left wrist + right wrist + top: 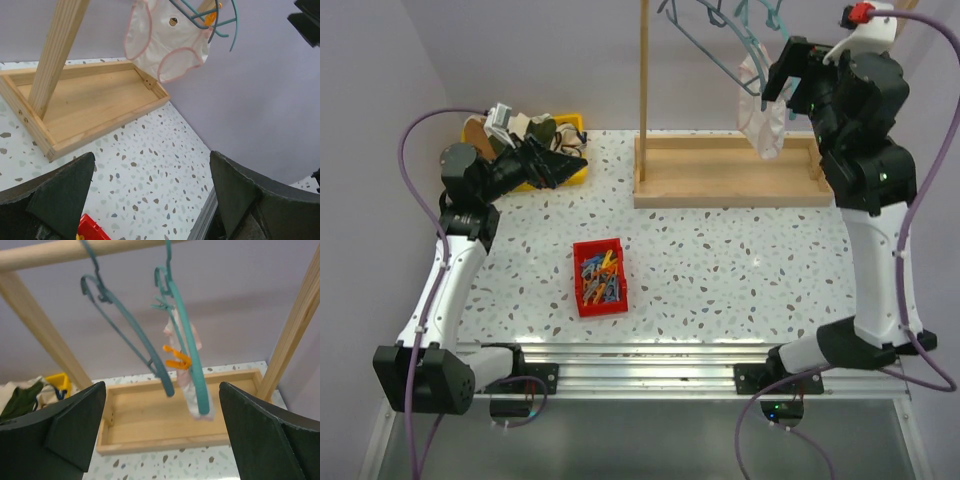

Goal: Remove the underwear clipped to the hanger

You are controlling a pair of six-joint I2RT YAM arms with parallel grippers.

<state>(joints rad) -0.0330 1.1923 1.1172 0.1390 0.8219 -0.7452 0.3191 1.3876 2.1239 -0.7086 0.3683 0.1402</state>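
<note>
One red bin (597,244) of clothes pegs sits mid-table. Farther back, the left gripper (565,160) hovers at a yellow bin (575,176), fingers apart. Beyond, above the wooden rack's tray (730,190), the pale underwear (758,120) hangs pegged to a teal hanger (187,340). The right gripper (782,80) is just beside it, fingers spread and empty.

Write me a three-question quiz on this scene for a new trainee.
1. True or false: the underwear already lies on the table.
2. Which is nearer the underwear: A the left tool, or B the right tool?
3. Fill in: the bin holding loose clips is ____ in colour.
Key: 1 false; 2 B; 3 red.
</note>
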